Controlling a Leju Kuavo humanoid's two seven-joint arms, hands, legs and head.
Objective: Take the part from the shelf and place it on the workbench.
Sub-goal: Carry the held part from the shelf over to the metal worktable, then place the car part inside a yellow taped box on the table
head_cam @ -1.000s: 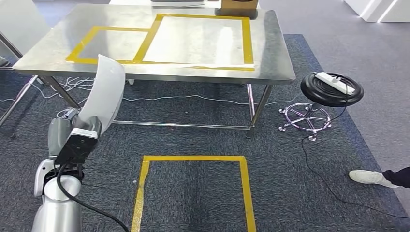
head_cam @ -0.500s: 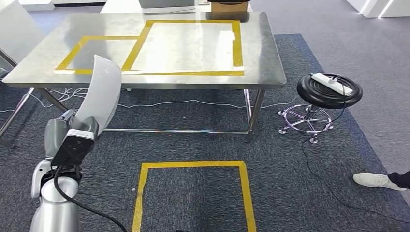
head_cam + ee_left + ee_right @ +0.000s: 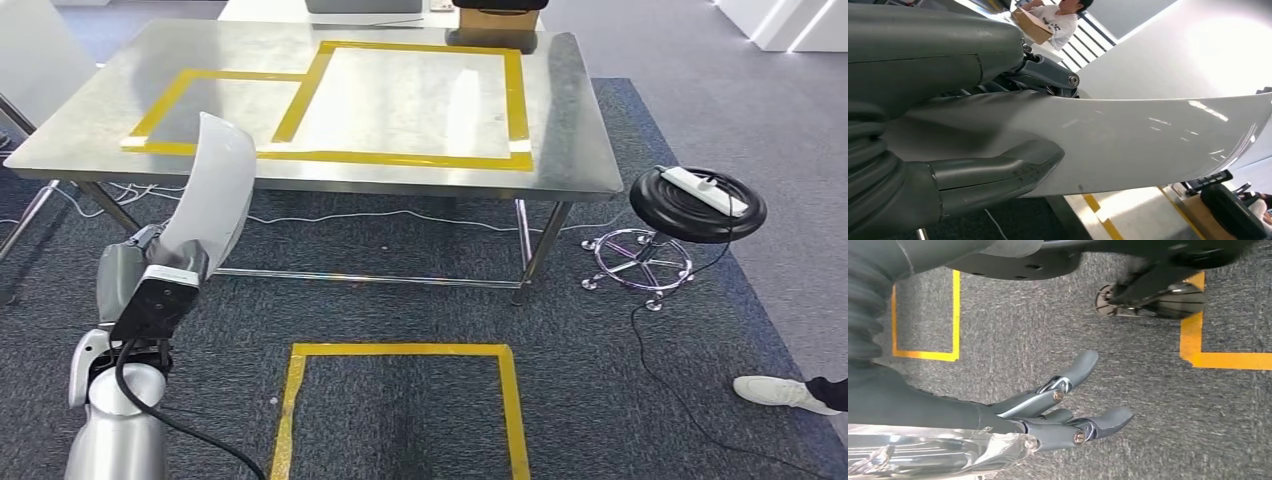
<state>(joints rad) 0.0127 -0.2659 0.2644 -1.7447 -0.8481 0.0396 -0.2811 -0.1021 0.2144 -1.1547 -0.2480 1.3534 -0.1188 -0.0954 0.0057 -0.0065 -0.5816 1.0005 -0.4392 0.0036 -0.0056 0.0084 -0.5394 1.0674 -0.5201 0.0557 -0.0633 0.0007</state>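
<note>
meanwhile the whole view has swung a little since half a second ago: the steel workbench with yellow tape rectangles sits slightly lower and more to the right, so the robot is walking and turning, not the table moving. the curved white plastic panel part stays clamped upright in the left hand, short of the workbench's near edge. the right hand hangs with fingers apart, holding nothing. placing likely needs a closer approach.
</note>
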